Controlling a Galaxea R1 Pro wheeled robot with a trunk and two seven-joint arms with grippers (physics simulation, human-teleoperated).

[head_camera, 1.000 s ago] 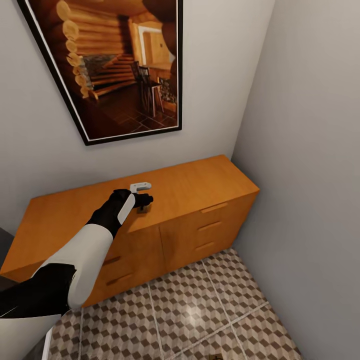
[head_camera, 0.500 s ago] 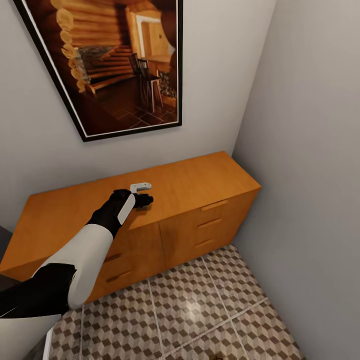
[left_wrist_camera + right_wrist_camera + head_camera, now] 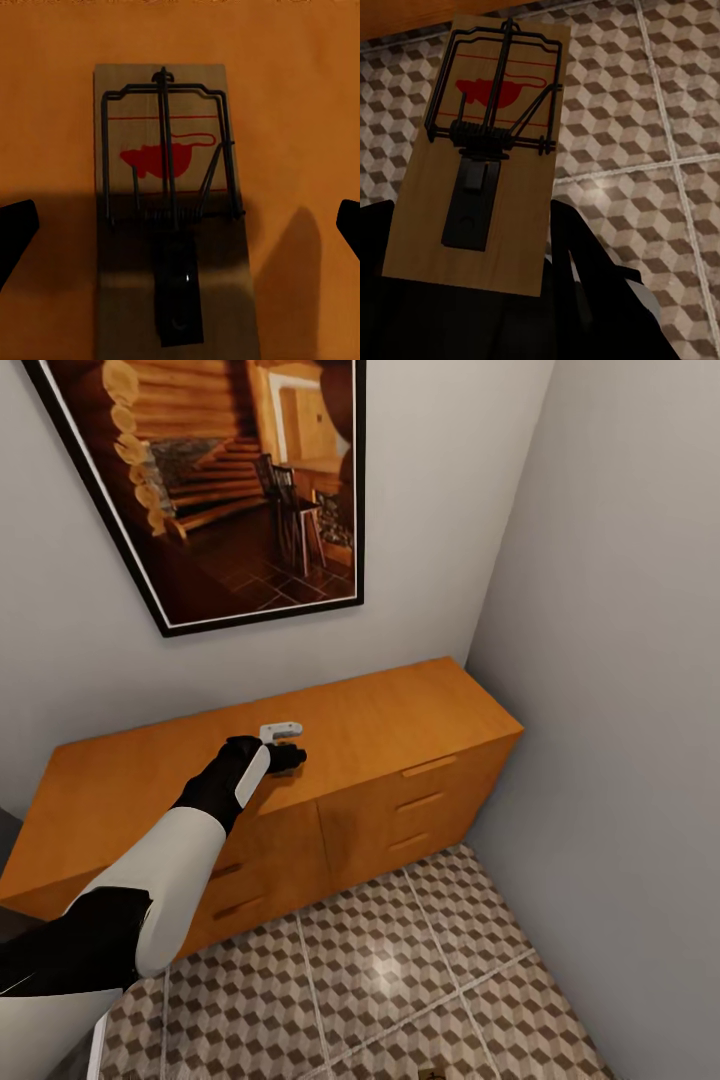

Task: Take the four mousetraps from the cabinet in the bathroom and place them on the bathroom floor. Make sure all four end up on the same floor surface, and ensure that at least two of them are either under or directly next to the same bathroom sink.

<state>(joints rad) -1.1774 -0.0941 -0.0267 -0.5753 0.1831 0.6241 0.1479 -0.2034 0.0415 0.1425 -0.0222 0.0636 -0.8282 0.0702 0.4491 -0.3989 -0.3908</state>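
Left fingers (image 3: 180, 225) spread wide over mousetrap (image 3: 169, 202) flat on cabinet (image 3: 400, 710); right fingers gripping second mousetrap (image 3: 484, 150); light, stiff board, pinch long edges, avoid wire

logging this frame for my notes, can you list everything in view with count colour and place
mousetrap on cabinet: 1, pale wood with dark wire and a red mark, lying flat on the cabinet top between the left claw's fingertips
mousetrap in right claw: 1, same look, held up over the floor
cabinet: 1, orange-brown, drawer fronts with bar handles, against the back wall in the corner
bathroom floor: brown-and-beige cube tiles, pale grout
framed picture: 1, dark frame, log-cabin interior, on the wall above the cabinet
walls: pale grey, meeting in a corner
left claw: black, over the cabinet top, open
right claw: black, shut on its trap
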